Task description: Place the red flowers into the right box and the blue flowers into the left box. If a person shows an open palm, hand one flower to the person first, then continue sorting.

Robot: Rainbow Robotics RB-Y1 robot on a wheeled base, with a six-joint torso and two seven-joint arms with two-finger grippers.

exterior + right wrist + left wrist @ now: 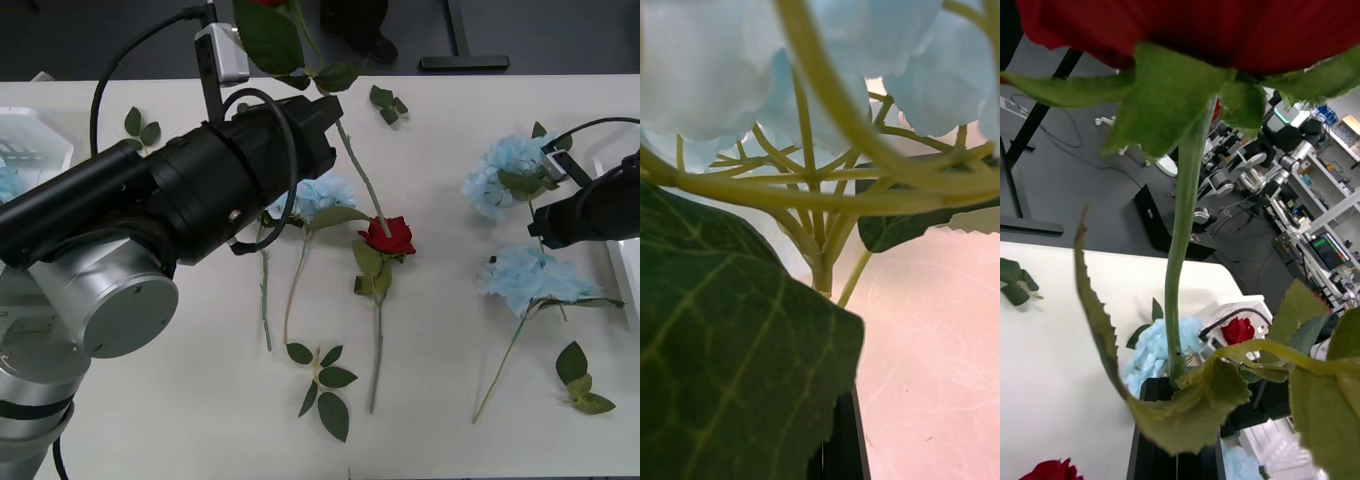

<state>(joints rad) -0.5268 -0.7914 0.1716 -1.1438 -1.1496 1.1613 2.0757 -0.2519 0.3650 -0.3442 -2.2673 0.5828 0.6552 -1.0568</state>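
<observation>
Item: my left gripper (325, 105), upper centre of frame, clenched on a red rose (1180, 30) stem, upright; right box (622, 250) far right.

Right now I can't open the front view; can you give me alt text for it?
The left gripper holds a red rose raised over the white table, its stem slanting down. The right gripper sits at a blue flower near the right edge. Another rose, two more blue flowers and loose leaves lie between.
</observation>
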